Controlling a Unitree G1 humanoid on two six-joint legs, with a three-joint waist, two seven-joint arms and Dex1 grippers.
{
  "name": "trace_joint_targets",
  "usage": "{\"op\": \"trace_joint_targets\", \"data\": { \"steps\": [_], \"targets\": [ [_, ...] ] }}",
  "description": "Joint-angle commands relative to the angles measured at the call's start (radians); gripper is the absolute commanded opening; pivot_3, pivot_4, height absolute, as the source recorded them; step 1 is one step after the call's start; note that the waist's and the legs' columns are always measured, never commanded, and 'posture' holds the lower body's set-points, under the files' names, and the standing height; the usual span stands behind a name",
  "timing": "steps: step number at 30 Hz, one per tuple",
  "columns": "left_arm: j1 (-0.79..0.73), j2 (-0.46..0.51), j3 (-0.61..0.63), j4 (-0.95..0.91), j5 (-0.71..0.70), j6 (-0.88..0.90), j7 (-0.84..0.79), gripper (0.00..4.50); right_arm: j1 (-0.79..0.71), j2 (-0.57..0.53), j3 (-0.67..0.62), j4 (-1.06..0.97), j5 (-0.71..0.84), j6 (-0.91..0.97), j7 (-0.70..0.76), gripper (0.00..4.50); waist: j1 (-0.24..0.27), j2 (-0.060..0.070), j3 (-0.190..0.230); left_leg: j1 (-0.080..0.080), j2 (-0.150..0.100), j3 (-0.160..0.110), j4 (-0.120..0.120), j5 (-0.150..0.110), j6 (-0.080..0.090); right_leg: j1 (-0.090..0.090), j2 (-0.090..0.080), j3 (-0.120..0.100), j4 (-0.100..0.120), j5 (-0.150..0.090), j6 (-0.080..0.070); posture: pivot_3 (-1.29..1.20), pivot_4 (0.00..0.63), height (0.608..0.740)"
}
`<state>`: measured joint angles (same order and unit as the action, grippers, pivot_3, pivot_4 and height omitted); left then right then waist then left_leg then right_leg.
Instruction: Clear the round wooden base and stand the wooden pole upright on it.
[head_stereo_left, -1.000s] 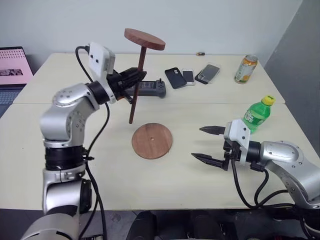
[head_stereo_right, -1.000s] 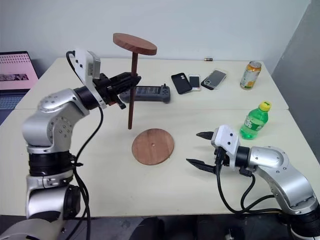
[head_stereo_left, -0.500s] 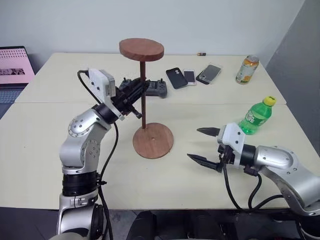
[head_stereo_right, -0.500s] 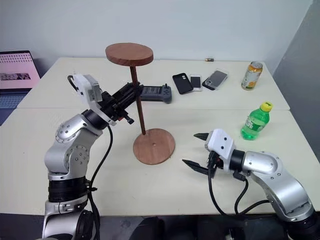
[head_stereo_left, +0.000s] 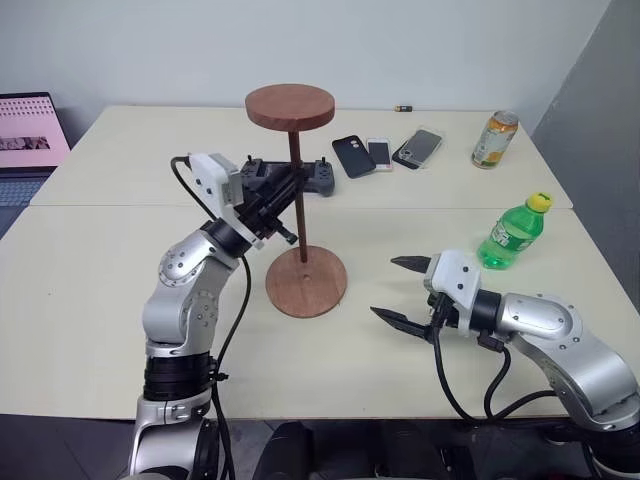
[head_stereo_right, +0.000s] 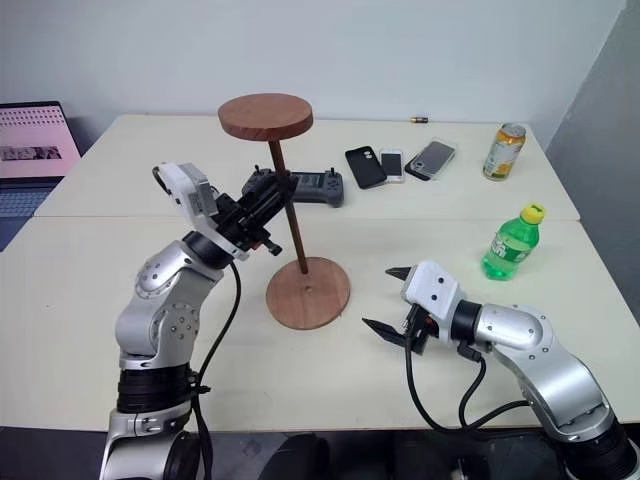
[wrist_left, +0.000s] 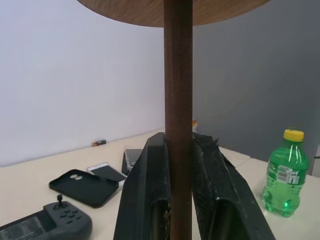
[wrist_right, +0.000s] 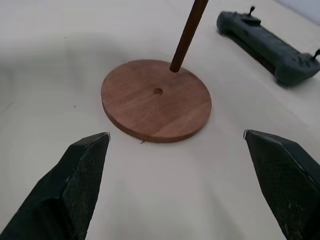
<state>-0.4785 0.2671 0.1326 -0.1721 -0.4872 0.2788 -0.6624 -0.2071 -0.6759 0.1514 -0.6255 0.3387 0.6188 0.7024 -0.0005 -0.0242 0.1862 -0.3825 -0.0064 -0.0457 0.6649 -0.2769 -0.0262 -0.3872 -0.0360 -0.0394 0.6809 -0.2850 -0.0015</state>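
The round wooden base lies flat in the middle of the table, its small centre hole uncovered. My left gripper is shut on the wooden pole, gripping the rod at mid-height between its black fingers. The pole stands nearly upright, slightly tilted, with its small disc on top. Its lower end is at the base's far edge, away from the hole; I cannot tell whether it touches. My right gripper hovers open and holding nothing, just right of the base.
A green bottle stands behind my right arm, and a drink can sits at the far right. Phones and a grey controller lie behind the base. A laptop is at the far left.
My left arm came down and in toward the base. The pole went from raised and tilted to nearly upright, its lower end now at the base's far edge. The right gripper stayed put.
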Motion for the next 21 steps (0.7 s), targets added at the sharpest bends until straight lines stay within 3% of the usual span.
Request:
{"op": "trace_joint_targets", "data": {
  "steps": [1, 21],
  "targets": [
    [0.014, -0.004, -0.012, -0.013, -0.001, -0.037, -0.001, 0.26, -0.005, -0.004, -0.016, -0.031, 0.041, 0.013, 0.027, 4.5, -0.001, 0.0, 0.0, 0.0, 0.0, 0.0, 0.0, 0.0, 0.0, 0.0, 0.0, 0.0, 0.0, 0.0, 0.0, 0.0, 0.15, 0.74],
    [0.088, 0.015, -0.046, 0.039, 0.024, -0.118, -0.03, 0.26, -0.026, -0.015, -0.016, -0.044, 0.069, 0.033, 0.072, 4.5, 0.0, 0.0, 0.0, 0.0, 0.0, 0.0, 0.0, -0.001, 0.001, 0.0, 0.0, 0.0, 0.0, 0.0, 0.0, 0.0, 0.15, 0.74]
  ]
}}
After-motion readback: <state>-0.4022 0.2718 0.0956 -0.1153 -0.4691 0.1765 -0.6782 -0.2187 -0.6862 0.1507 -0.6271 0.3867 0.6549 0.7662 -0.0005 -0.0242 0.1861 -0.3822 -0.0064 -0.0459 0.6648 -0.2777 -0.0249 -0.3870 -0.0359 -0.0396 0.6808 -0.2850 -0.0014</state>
